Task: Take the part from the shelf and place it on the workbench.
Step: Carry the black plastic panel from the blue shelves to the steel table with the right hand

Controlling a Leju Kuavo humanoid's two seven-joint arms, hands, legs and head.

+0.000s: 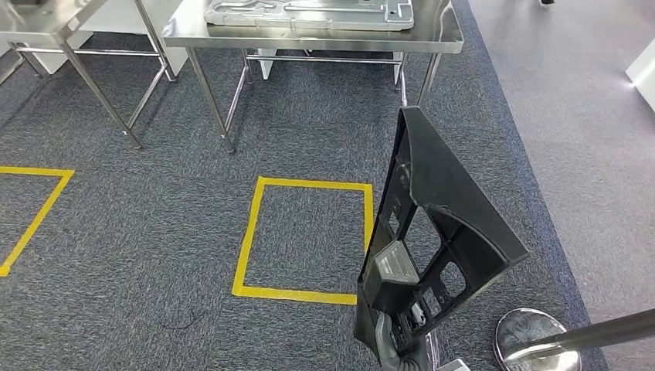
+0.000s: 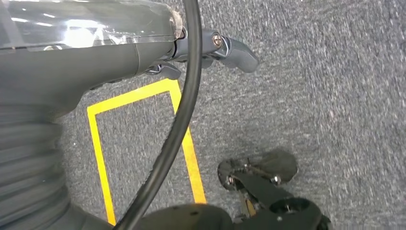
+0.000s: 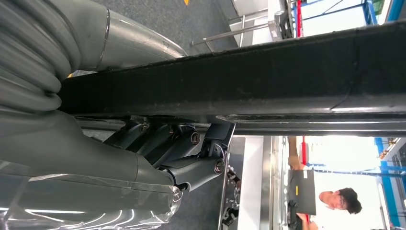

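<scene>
The right hand (image 3: pixel 182 158) gripped the lower end of a black moulded plastic part (image 1: pixel 432 232), holding it upright above the grey carpet (image 1: pixel 139 232) near a yellow taped square (image 1: pixel 247 239). A stainless steel counter (image 1: pixel 309 37) stood well ahead. The left hand (image 2: pixel 210 50) hung empty, fingers loosely curled but apart.

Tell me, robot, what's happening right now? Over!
Right robot hand grips the black plastic triangular part, held upright. Left robot hand empty, hanging over grey carpet. Steel workbench ahead, path open.
</scene>
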